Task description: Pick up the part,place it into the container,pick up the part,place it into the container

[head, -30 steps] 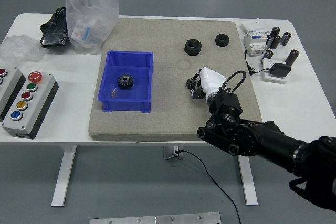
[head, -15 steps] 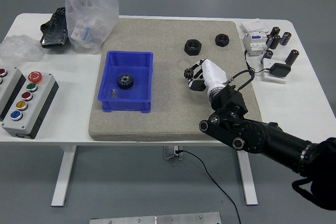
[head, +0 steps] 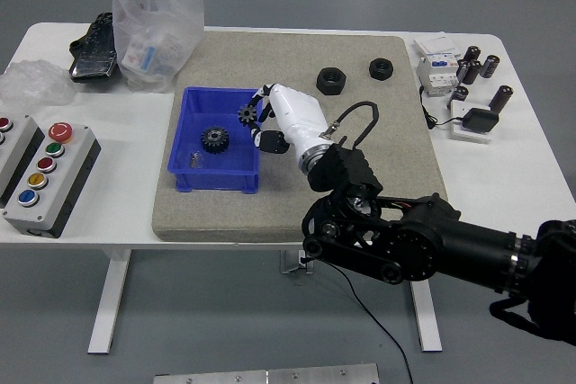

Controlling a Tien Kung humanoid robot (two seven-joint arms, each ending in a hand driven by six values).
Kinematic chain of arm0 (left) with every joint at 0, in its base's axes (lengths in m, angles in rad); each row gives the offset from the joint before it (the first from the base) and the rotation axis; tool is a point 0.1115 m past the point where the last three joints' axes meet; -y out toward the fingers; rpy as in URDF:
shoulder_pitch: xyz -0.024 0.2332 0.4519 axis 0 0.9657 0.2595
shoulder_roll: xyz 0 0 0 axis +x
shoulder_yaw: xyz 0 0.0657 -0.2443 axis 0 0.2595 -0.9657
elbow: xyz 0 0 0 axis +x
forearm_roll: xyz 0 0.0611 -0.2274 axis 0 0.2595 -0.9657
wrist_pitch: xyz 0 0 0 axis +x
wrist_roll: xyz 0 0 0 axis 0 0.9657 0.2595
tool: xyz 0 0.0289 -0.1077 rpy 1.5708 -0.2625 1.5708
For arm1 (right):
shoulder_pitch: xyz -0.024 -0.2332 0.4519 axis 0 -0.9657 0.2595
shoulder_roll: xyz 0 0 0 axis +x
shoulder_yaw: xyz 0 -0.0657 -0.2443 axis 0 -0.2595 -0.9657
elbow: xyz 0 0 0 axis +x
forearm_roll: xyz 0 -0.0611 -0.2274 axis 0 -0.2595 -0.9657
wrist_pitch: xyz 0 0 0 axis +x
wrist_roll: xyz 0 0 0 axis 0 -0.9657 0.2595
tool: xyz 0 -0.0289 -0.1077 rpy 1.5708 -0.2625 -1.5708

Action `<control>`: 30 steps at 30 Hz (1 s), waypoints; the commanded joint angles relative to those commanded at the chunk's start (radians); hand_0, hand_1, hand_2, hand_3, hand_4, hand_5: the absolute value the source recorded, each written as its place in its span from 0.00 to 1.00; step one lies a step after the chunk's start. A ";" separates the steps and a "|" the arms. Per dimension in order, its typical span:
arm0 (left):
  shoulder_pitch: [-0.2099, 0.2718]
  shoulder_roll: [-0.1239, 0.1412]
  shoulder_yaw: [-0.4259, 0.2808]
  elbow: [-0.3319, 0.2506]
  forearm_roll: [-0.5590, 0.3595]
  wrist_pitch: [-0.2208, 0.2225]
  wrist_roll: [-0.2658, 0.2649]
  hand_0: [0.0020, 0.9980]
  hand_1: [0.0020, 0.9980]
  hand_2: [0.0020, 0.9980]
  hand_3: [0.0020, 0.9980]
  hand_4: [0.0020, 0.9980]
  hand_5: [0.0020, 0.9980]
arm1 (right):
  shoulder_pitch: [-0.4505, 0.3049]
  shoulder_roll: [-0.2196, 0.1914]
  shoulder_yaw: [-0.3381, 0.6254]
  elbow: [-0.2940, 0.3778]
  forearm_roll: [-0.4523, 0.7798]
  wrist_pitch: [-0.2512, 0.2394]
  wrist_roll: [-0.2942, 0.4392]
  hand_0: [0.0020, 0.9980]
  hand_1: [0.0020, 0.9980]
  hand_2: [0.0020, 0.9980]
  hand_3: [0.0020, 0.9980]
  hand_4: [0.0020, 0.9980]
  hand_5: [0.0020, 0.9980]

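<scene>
My right hand, white with dark fingers, hangs over the right rim of the blue bin and is shut on a small black gear. A larger black gear lies inside the bin, with a small metal piece near its front left. Two black hex nuts rest on the grey felt mat behind the hand. My black right arm comes in from the lower right. The left arm is out of view.
A button box sits at the left edge. A clear plastic bag and a black packet stand at the back left. Electrical parts and black cylinders crowd the back right corner.
My right hand has carried the small gear leftward from the middle of the mat to the bin's right rim. The arm has swung left with it.
</scene>
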 joint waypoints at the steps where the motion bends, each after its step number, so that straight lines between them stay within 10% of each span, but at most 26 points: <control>1: 0.000 0.000 -0.001 0.000 0.001 0.000 0.001 0.69 0.59 0.56 0.62 0.55 0.12 | 0.003 0.003 -0.003 0.003 -0.005 0.008 -0.001 0.44 0.63 0.65 0.69 0.48 0.13; 19: -0.003 0.000 0.001 0.000 0.007 -0.003 0.000 0.69 0.59 0.56 0.62 0.55 0.12 | -0.011 0.006 0.011 -0.013 -0.025 0.049 -0.022 0.59 0.72 0.77 0.80 0.64 0.22; 30: 0.004 -0.008 -0.009 0.000 0.012 0.000 -0.003 0.69 0.59 0.55 0.61 0.55 0.12 | -0.181 -0.116 0.269 -0.037 0.017 -0.056 0.104 0.59 0.72 0.77 0.79 0.65 0.23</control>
